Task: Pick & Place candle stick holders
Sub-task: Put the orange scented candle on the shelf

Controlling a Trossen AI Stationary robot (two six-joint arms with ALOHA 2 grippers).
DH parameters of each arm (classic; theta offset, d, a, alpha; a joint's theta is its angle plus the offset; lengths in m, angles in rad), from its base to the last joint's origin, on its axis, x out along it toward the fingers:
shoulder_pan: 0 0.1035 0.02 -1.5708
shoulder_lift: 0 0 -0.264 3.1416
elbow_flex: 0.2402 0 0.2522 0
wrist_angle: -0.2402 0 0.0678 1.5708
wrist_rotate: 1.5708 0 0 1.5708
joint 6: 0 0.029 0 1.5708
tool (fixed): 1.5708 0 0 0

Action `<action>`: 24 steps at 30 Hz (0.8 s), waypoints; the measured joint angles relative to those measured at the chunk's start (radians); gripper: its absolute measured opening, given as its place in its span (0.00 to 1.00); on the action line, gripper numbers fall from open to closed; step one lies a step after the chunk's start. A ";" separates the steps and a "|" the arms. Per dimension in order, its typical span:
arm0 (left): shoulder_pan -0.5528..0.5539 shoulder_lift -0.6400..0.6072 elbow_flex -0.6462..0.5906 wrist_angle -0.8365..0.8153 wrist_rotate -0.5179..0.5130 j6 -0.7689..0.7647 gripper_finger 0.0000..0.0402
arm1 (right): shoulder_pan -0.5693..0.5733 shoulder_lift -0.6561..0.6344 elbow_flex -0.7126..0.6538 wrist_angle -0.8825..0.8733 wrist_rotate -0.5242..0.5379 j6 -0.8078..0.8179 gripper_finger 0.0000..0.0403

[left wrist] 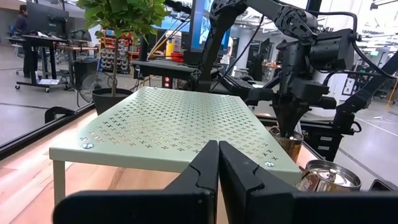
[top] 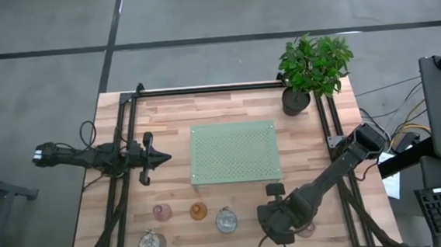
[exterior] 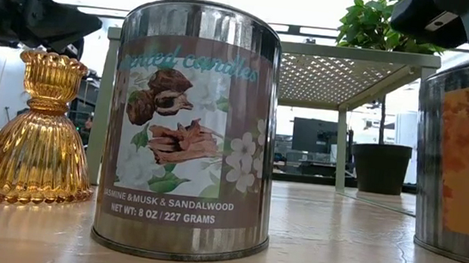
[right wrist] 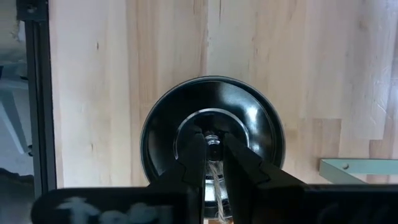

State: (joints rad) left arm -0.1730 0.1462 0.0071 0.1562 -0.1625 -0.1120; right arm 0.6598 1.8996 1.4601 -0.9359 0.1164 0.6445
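My right gripper [top: 277, 227] points down near the table's near edge. It is shut on a round metal scented-candle tin, which the arm hides in the high view. Left of it stand a silvery candle tin, an amber candle stick holder, a pale pink one [top: 162, 212] and another silvery tin [top: 152, 243], each on its base. A pinkish holder [top: 308, 228] shows beside my right arm. My left gripper [top: 164, 156] is shut and empty, left of the green tray [top: 233, 152]. My right gripper pinches a small clear part at the tin's centre [right wrist: 213, 138] between its two fingers, inside the inner ring. The fingers [right wrist: 198, 146] come from above, pointing down. The tin stands upright; whether its base is on the wood or just off it, I cannot tell.
A potted green plant [top: 310, 66] stands at the far right corner. The perforated green tray stands on legs in the middle of the table. In the low view a scented-candle tin [exterior: 187, 127] and the amber holder [exterior: 35, 138] stand close by. Black rails run along both sides.
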 joint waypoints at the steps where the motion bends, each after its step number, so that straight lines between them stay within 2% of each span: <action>1: 0.000 0.000 0.000 0.000 0.000 0.000 0.03 | 0.000 0.000 0.000 0.001 -0.005 0.000 0.08; 5: 0.000 0.000 0.000 0.000 0.000 0.000 0.03 | 0.000 -0.002 0.011 0.000 -0.004 0.000 0.14; 16: 0.000 0.000 0.000 -0.001 0.000 0.000 0.03 | 0.001 -0.008 0.092 -0.040 0.089 0.018 0.43; 24: 0.000 0.000 0.000 -0.001 0.000 0.000 0.03 | 0.025 -0.012 0.147 -0.060 0.096 0.140 0.61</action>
State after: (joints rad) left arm -0.1730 0.1463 0.0071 0.1555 -0.1623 -0.1120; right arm 0.6845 1.8877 1.6068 -0.9958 0.2123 0.7849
